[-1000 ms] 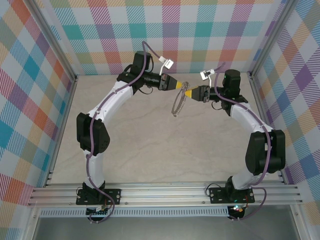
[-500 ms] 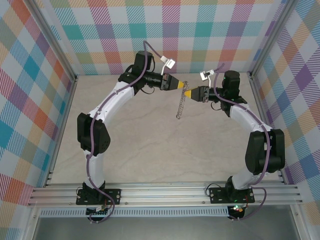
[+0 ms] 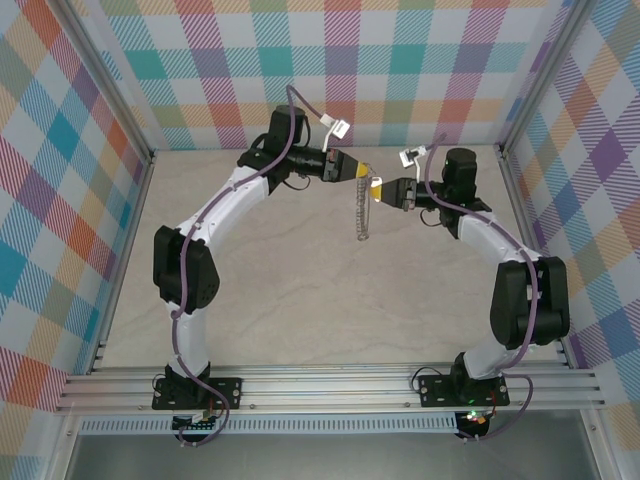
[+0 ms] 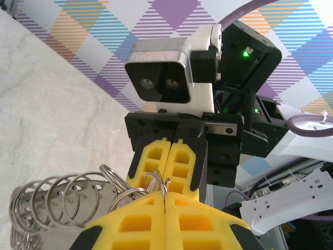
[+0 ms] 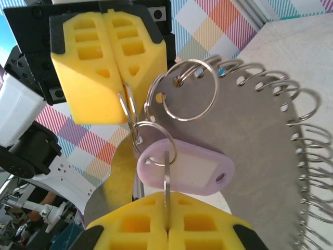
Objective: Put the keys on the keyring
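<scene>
though ajar before, right end effector (image 5: 167, 221) now tight on key (image 5: 197, 172) ring

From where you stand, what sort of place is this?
Most likely a lab test booth for robots: a pale tabletop boxed in by bright checked wall panels on an aluminium frame, with a white left arm and right arm bolted to a rail at its near edge.

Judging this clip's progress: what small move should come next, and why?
Probably the right fingers should work their ring, threaded through the lilac key tag, along the ring the left fingers pinch: both pairs are shut, tips close, beside the ringed metal disc.
</scene>
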